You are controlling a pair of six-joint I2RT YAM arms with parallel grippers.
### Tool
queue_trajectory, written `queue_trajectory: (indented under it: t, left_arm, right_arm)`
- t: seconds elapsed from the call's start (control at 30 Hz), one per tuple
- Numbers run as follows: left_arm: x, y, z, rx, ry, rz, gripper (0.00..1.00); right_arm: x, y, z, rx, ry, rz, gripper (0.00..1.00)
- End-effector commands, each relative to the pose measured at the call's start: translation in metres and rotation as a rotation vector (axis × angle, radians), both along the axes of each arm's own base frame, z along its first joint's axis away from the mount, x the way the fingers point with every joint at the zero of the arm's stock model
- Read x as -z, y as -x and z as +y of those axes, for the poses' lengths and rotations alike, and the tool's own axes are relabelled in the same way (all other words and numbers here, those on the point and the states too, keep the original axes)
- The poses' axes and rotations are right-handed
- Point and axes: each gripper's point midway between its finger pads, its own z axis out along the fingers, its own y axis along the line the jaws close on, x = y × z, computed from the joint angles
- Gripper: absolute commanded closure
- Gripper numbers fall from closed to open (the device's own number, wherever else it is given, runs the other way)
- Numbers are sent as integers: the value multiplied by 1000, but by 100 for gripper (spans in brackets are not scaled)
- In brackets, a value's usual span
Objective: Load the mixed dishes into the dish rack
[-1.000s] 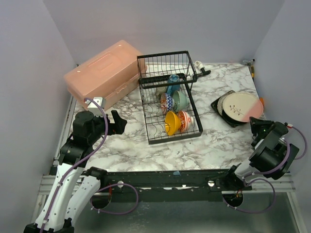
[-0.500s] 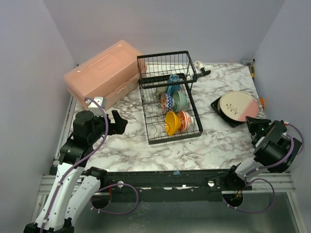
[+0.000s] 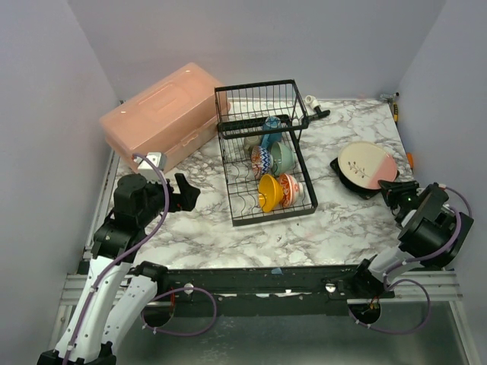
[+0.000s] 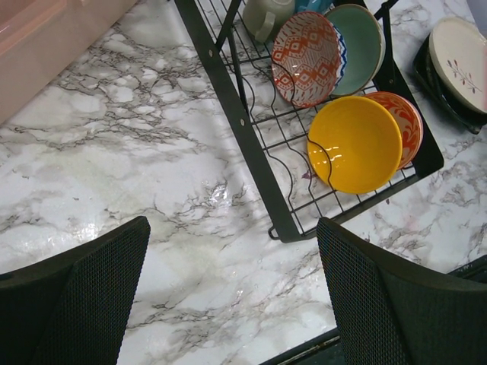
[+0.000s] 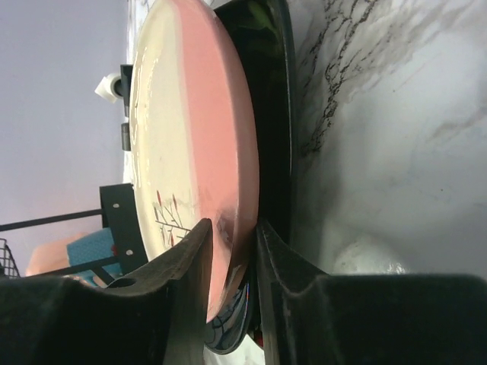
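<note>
Nearest the bases, the left gripper hangs over bare marble bench, just off the near left corner of the dish rack. Its jaws are spread wide and hold nothing.

On the other side, the right gripper has its jaws opening around the near rim of the pink-cream plate, one finger on the plate's face and the other behind it. This plate lies on the dark plate at the right of the bench, well apart from the rack. In the right wrist view its near edge appears to stand slightly clear of the dark one.

The step in hand looks like the pick-up of this top plate. Next it would need lifting free without dragging the dark plate, then turning on edge and carrying left to an open curved slot.

Farther back, the rack already holds a yellow bowl, a red-patterned bowl, a mint green bowl and an olive mug, so the bowls seem done and the two plates remain. The free slots appear to be along the rack's left side. A salmon-pink box sits beyond, at far left.
</note>
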Motion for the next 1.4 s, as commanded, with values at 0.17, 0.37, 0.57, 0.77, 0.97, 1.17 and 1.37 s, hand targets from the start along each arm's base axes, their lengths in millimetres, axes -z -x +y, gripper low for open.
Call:
queue_trajectory:
  t: [0.17,0.37,0.57,0.77,0.97,1.17,1.37]
  left_arm:
    - [-13,10,-8,55,30,-71,11]
    - [-17,18,-17,103,29,-95,10]
    - [-15,25,-28,155,14,-89,10]
    - [-12,28,-33,182,-2,-80,10]
    - [-13,29,-33,178,-7,-83,10]
    - [-11,27,-32,170,-13,-77,10]
    - [-9,24,-30,159,-17,-65,10]
  right_arm:
    - [-9,-2,3,-76,58,7,55]
    - [-9,-7,-2,-38,53,-34,51]
    - [-9,-11,-16,32,75,-42,55]
    - [-5,-21,-22,38,51,-66,53]
    - [-7,-33,-23,21,8,-142,51]
    - [-7,-41,-24,12,-31,-174,60]
    - [-13,-38,-20,22,-59,-185,97]
